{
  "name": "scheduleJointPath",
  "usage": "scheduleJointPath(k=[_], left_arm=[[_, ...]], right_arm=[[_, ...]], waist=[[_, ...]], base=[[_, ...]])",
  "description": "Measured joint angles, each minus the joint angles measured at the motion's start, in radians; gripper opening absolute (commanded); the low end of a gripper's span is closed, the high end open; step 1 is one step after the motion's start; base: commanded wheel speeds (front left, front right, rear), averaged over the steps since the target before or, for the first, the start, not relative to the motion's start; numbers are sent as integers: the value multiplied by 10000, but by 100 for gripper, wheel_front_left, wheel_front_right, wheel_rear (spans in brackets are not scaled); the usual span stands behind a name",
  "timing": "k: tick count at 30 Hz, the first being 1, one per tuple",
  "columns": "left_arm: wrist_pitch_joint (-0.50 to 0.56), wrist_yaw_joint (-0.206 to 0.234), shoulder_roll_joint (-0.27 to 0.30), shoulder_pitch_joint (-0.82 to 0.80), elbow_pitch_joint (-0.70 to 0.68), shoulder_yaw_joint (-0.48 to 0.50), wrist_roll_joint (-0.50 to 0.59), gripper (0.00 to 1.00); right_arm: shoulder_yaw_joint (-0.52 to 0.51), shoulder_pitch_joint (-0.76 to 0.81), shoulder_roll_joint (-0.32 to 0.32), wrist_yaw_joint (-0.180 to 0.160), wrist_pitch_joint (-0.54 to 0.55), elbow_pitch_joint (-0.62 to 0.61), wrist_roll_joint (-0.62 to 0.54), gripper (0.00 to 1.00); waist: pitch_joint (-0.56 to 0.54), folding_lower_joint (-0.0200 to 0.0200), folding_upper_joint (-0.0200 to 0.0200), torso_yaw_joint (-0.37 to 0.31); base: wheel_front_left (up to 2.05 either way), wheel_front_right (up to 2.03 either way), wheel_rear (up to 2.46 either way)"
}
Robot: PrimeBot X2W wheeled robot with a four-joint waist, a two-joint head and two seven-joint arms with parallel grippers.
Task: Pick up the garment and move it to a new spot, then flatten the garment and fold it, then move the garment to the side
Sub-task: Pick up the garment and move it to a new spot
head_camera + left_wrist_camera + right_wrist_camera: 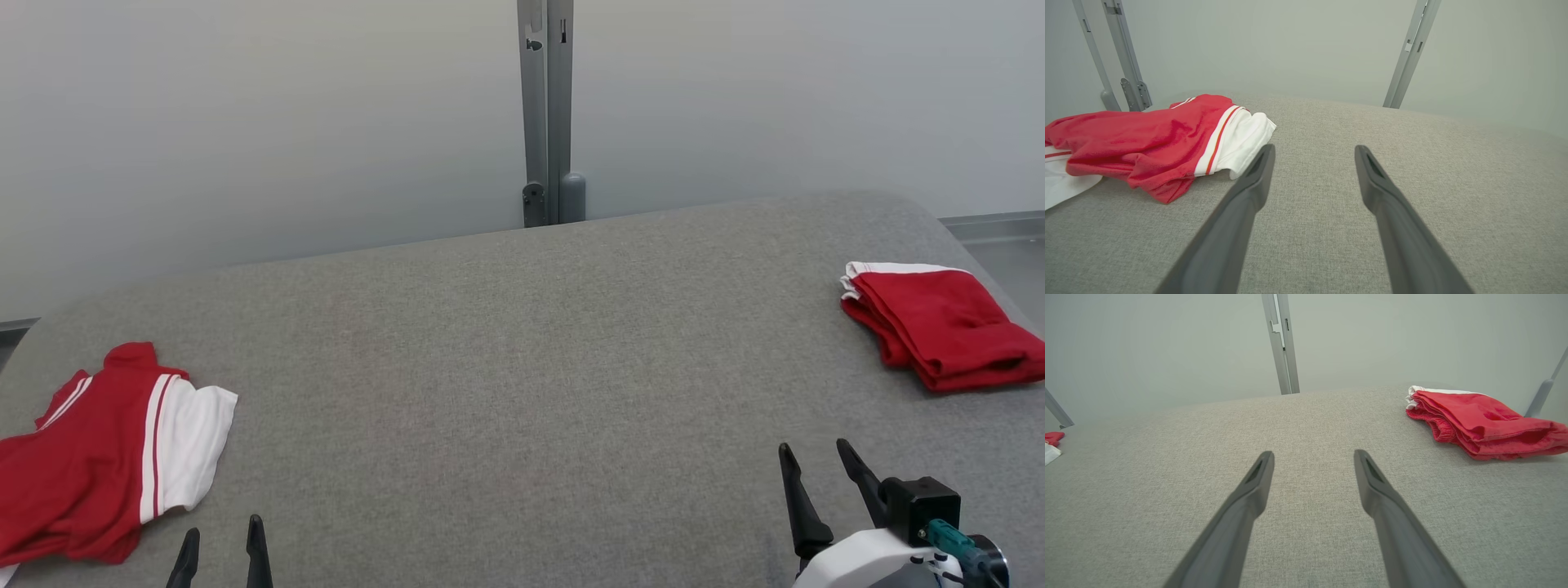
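Found the red and white garment (106,457) rumpled at eight o'clock on the gray table (522,367), not picked up yet. Spotted another red garment (939,327) folded neatly at three o'clock, likely finished. Saw left gripper (223,527) at seven o'clock and right gripper (812,447) at five o'clock, fingers spread wide, holding nothing. Judged this one barely begun: had yet to lift, flatten, fold and move aside.

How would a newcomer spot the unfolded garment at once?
On the grey padded table, go to the near left corner. There lies a rumpled red garment with a white sleeve and stripes; the folded red garment at the right is a neat stack with only a thin white edge.
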Motion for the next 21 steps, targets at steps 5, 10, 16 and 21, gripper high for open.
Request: scheduleJointPath(k=[5,10,16,21], left_arm=[[-2,-4,-6,-11,-61,8,-17,100],[-2,-2,-10,-13,-92,58,-12,100],[-2,-2,-13,-10,-150,238,77,100],[-2,-4,-17,-3,-201,403,173,100]], right_arm=[[-10,35,15,0,0,-19,4,100],[2,72,40,0,-2,-35,46,100],[109,92,86,0,-61,-2,111,100],[226,66,111,0,-155,98,180,100]], waist=[[35,0,0,230],[65,0,0,623],[95,0,0,1305],[130,0,0,1962]], base=[[0,0,0],[0,0,0],[0,0,0],[0,0,0]])
